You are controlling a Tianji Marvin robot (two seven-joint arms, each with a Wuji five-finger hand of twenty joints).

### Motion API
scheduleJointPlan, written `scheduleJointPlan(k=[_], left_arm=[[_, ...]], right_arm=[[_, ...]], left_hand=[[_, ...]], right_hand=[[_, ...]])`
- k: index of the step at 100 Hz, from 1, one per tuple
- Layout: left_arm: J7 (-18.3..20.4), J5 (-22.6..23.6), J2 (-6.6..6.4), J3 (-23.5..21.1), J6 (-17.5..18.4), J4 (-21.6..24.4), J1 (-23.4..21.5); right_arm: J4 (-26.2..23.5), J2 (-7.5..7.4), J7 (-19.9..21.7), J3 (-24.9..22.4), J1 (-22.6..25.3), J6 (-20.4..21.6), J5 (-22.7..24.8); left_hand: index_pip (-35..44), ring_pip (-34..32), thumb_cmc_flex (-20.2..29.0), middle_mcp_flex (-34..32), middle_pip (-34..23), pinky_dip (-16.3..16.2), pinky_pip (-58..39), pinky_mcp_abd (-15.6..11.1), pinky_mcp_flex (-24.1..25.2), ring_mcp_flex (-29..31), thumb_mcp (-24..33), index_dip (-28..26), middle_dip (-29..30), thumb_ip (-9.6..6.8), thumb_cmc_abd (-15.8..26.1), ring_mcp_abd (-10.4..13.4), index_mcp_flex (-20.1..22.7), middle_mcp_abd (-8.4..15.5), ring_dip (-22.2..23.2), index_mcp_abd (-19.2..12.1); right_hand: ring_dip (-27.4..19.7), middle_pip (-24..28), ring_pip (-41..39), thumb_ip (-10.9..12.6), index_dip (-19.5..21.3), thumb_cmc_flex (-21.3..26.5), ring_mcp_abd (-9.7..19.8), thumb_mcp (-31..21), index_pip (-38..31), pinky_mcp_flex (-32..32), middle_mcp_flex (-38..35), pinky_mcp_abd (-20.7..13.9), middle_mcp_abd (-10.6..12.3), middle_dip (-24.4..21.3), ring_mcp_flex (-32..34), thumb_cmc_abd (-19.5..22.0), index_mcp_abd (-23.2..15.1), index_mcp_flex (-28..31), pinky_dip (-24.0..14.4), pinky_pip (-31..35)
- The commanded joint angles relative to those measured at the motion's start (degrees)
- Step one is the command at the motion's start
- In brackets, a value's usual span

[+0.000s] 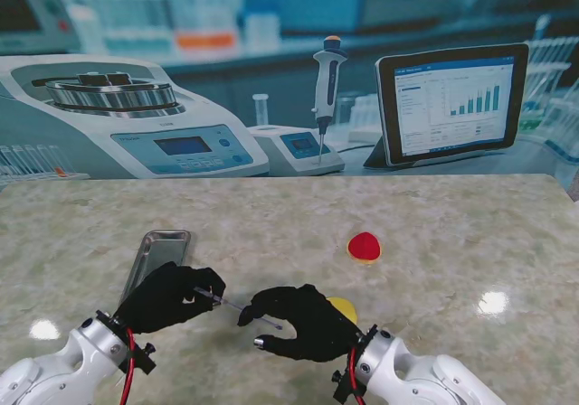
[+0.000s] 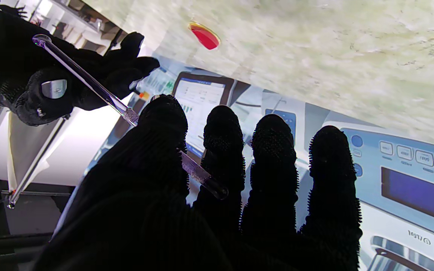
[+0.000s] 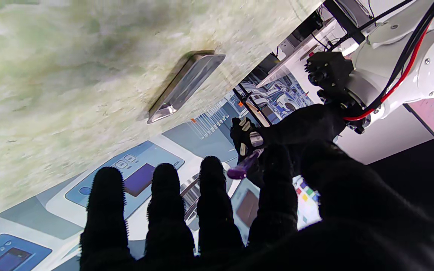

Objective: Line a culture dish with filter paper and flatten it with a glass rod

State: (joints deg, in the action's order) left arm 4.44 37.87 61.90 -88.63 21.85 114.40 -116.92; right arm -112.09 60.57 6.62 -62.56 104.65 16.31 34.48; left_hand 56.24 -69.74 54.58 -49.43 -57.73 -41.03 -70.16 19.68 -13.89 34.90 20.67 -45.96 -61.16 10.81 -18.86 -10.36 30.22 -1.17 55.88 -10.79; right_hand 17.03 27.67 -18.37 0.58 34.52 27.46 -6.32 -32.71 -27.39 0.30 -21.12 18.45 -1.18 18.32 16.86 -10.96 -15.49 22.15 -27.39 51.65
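Spanning the gap between your two black-gloved hands, one clear glass rod point(image 1: 222, 299) hangs above the marbled green table point(image 1: 434, 224). Your left hand point(image 1: 167, 296) pinches one end between thumb and forefinger. Your right hand point(image 1: 303, 322) is open around the other end, not yet gripping it. One steel tray point(image 1: 156, 253) lies beyond the left hand, one red round dish point(image 1: 365, 246) farther right. No writing legible.

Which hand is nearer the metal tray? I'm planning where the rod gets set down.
Left. The left hand sits at the tray's near end; the right hand is farther right.
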Motion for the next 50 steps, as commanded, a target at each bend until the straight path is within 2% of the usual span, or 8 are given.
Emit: scheduleJointPlan(k=[1,14,44,46,50], left_arm=[[0.3,0.1,-0.11,0.2,0.2,0.7,-0.4],[0.5,0.1,-0.15,0.4,0.3,0.9,-0.3],[0.8,-0.5,-0.17,0.8,0.0,1.8,-0.6],[0.8,-0.6,-0.17,0.9,0.0,1.8,-0.5],[0.8,-0.6,-0.16,1.0,-0.1,1.9,-0.5]], right_arm=[[0.3,-0.06,0.5,0.3,-0.2,0.3,0.0],[0.9,-0.1,0.7,0.8,-1.0,0.8,-0.3],[2.2,-0.14,1.0,1.9,-2.7,1.4,-0.9],[2.2,-0.13,1.0,1.9,-2.8,1.4,-0.9],[2.4,-0.12,1.0,2.1,-2.9,1.5,-1.1]], left_hand=[[8.5,-1.8,3.4,-1.7,-2.1,-2.0,-2.4,1.7,0.5,0.9,1.7,-4.2,-0.7,-1.21,3.4,-1.3,4.0,-0.5,0.8,-3.3],[8.4,-1.8,3.4,-1.7,-2.1,-2.0,-2.4,1.7,0.5,0.9,1.5,-4.2,-0.7,-1.23,3.4,-1.2,4.0,-0.5,0.8,-3.3],[8.4,-1.8,3.5,-1.8,-2.1,-2.0,-2.4,1.7,0.5,1.0,1.3,-4.3,-0.7,-1.31,3.4,-1.2,4.2,-0.5,0.8,-3.3],[8.4,-1.8,3.5,-1.8,-2.1,-2.0,-2.4,1.7,0.5,1.0,1.3,-4.3,-0.7,-1.31,3.4,-1.2,4.1,-0.5,0.8,-3.2],[8.4,-1.8,3.5,-1.8,-2.1,-2.1,-2.4,1.7,0.5,1.0,1.3,-4.3,-0.7,-1.31,3.4,-1.2,4.1,-0.5,0.8,-3.3]], right_hand=[[1.2,1.0,-2.1,0.1,-0.9,1.2,0.1,-2.0,-1.4,0.3,-1.6,-0.7,0.9,1.2,1.6,-2.0,-1.3,1.0,-1.4,2.7],[1.9,1.1,-3.1,-1.3,-2.2,1.4,-0.1,-3.3,-3.4,1.3,-4.0,-0.7,0.9,1.8,3.1,-3.4,-1.2,2.2,-1.8,4.1],[2.7,2.2,-5.0,-2.0,-3.5,1.9,-0.4,-4.4,-7.0,3.7,-8.7,-0.7,0.3,2.7,6.5,-5.3,-0.1,5.1,-2.6,6.5],[3.0,2.3,-5.4,-2.4,-5.2,1.8,-0.5,-5.1,-9.0,3.9,-9.3,-0.6,0.3,3.3,6.9,-5.5,0.1,5.0,-2.5,7.0],[3.2,2.7,-5.8,-2.5,-5.7,1.9,-0.5,-5.3,-10.0,4.4,-10.4,-0.7,0.2,3.6,7.7,-5.9,0.3,5.6,-2.6,7.5]])
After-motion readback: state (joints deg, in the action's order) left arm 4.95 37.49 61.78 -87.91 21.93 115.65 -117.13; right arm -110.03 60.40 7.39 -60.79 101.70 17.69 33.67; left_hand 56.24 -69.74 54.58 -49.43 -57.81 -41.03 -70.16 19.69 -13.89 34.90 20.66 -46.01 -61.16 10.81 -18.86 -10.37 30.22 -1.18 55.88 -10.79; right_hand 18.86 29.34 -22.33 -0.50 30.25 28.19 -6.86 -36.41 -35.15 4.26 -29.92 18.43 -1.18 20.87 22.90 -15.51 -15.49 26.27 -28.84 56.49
